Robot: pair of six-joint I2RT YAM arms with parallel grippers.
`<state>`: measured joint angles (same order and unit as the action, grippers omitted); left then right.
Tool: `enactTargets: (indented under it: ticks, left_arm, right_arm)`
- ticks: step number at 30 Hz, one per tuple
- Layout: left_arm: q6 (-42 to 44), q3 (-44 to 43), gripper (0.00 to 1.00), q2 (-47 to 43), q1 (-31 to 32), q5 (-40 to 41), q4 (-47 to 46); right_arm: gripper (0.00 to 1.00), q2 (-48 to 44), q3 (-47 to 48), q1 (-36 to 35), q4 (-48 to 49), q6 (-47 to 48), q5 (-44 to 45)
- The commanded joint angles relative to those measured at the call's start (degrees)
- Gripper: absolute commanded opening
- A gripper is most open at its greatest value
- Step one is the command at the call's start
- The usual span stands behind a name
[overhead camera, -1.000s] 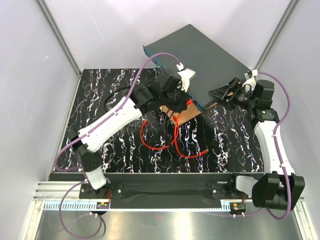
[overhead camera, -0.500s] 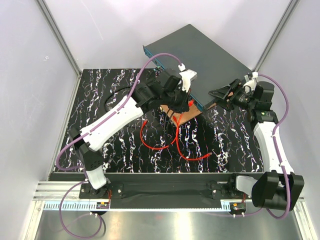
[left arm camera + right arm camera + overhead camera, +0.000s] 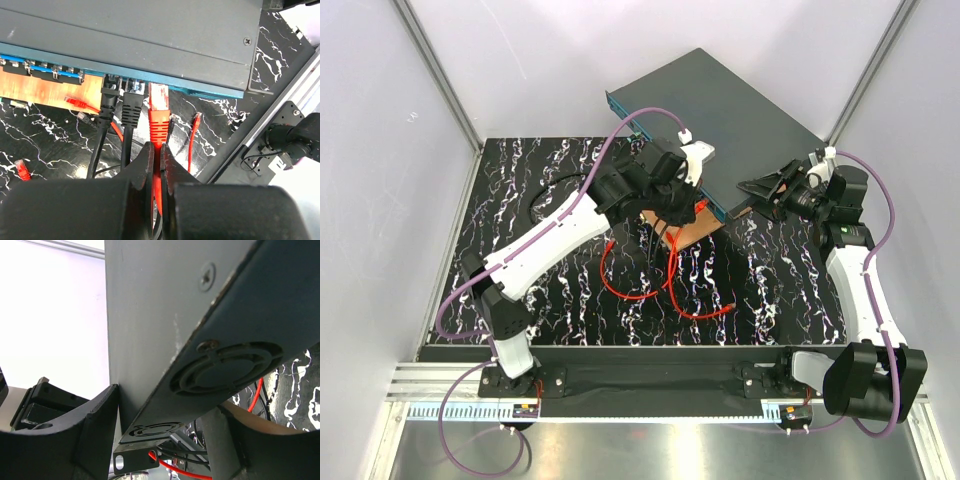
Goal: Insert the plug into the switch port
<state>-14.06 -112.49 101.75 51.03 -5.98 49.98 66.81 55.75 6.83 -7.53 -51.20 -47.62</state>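
red cable [image 3: 158, 176] tight in closed left pincer [image 3: 157, 150], plug [image 3: 159, 97] near switch port [image 3: 161, 85]

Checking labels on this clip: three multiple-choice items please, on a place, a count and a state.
1. Where is the tip of the plug? A on the table; B at the teal front of the switch; C on the switch's top.
2. How many black plugs sit beside it? A one; B four; C two.
3. The left gripper is: A shut on the red cable; B open; C shut on a black cable.
B, the tip meets the teal face; C, two black boots stand alongside; A, the fingers pinch the red cable.
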Motion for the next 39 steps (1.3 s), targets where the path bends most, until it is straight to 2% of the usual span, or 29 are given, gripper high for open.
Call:
enactTargets:
  ticks: [1,8,19,26,33,37,39]
  left_arm:
    - [0.44,-3.97,0.0,0.37,-1.45,2.82,-14.11]
    - [-0.61,-8.36,0.0,1.43,-1.45,-2.19,-16.14]
    - [-2.1,-10.03,0.0,4.85,-1.1,-3.07,-17.02]
    - [-1.58,-15.91,0.0,7.49,-1.02,-2.9,-18.33]
    - [-0.26,-14.0,0.01,6.09,-1.19,-5.09,-18.86]
    - [2.46,-4.44,0.15,-1.18,-2.33,-9.66,-20.71]
    - [2.99,-2.4,0.2,-3.57,-3.65,-11.59,-19.31]
  right_arm:
    - [0.0,-0.54,-0.02,-1.21,4.28,3.38,-2.22]
    - [0.0,-0.62,-0.11,-1.21,3.22,4.44,-2.04]
    - [0.0,-0.62,-0.37,-1.29,3.75,4.09,-2.57]
    - [0.0,-0.97,-1.69,-1.38,4.54,3.91,-2.92]
    - [0.0,-0.45,-0.64,-1.38,2.7,5.4,-2.57]
    - [0.0,0.52,1.64,-1.29,-0.72,8.65,-2.04]
    - [0.01,0.52,2.7,-1.21,-2.13,9.45,-1.87]
